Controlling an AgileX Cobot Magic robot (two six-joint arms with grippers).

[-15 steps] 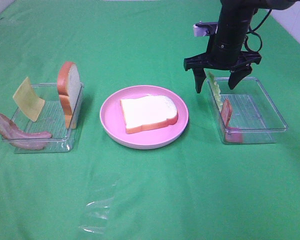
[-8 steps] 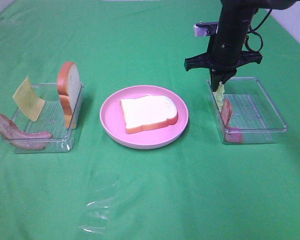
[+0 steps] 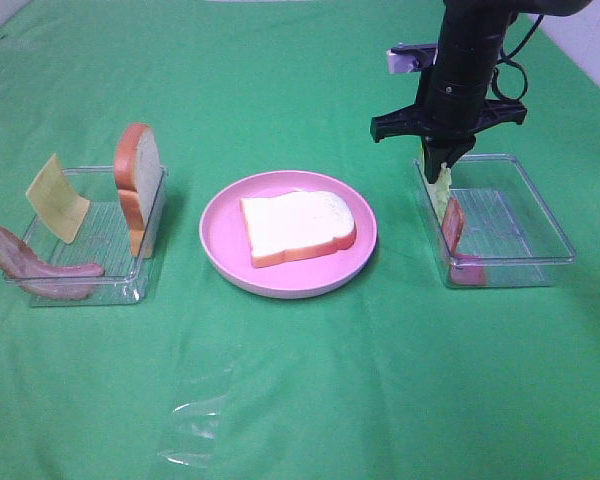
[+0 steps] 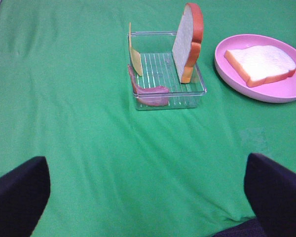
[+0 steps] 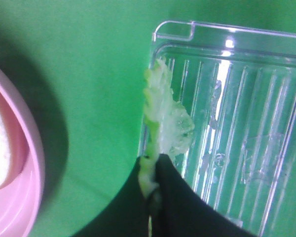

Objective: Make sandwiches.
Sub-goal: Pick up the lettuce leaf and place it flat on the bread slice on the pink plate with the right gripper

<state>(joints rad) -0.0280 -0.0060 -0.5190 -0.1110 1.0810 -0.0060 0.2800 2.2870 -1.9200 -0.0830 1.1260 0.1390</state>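
Observation:
One white bread slice (image 3: 298,226) lies flat on the round pink plate (image 3: 225,252). My right gripper (image 3: 442,168) is shut on the pale green lettuce leaf (image 5: 164,123) at the left wall of the right clear tray (image 3: 540,225); the leaf (image 3: 439,192) hangs below the fingers. A bacon strip (image 3: 452,224) leans in that tray. The left tray (image 3: 110,225) holds the second bread slice (image 3: 138,190) standing on edge, the yellow cheese square (image 3: 57,198) and another bacon strip (image 3: 35,265). My left gripper (image 4: 148,197) is open over bare cloth, near its tray (image 4: 163,66).
A green cloth (image 3: 330,380) covers the whole table. A crumpled piece of clear film (image 3: 195,425) lies on the cloth at the front. The plate (image 4: 286,91) with bread (image 4: 260,63) also shows in the left wrist view.
My right gripper closed on the lettuce leaf at the tray's left wall and has not yet lifted it. The left arm has not moved.

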